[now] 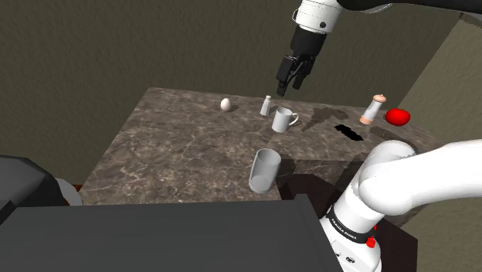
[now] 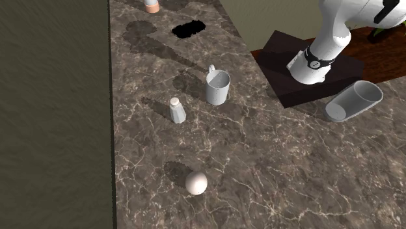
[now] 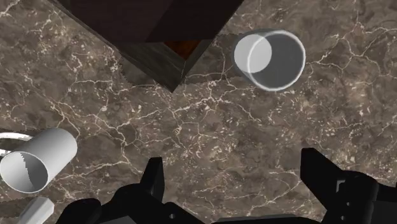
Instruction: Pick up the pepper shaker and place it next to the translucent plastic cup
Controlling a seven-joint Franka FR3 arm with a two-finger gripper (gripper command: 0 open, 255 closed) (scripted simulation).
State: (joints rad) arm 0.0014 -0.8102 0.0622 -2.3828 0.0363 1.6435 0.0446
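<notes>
The step in hand is the reach for the shaker; nothing is picked up yet. The gripper [image 1: 287, 82] hangs well above the table [image 1: 178, 147] with its 2 fingers spread apart and nothing between them, as the wrist view shows [image 3: 232, 164].

There are 2 shakers on the table. A small pale shaker [image 1: 266, 106] stands just beside the mug [image 1: 283, 120], on its far side and toward the shoulder view's left. A pinkish shaker [image 1: 376, 109] stands far off to that view's right, near a red thing [image 1: 398, 117]. I cannot tell for sure which holds pepper, but the gripper hangs nearer to the pale one, so I take that as the target. In the second exterior view the pale shaker [image 2: 177, 110] stands upright, a little apart from the mug [image 2: 218, 88], with an egg [image 2: 196, 183] farther along the table.

The clear cup [image 1: 264, 170] stands at the near edge of the table, close to the robot's stand, well apart from the shaker.

The next move calls for a sizeable shift toward the wrist view's left, until the spread fingers straddle the shaker, and then a straight descent. The mug is the likely snag, so the fingers should come down clear of its rim and handle before closing.
</notes>
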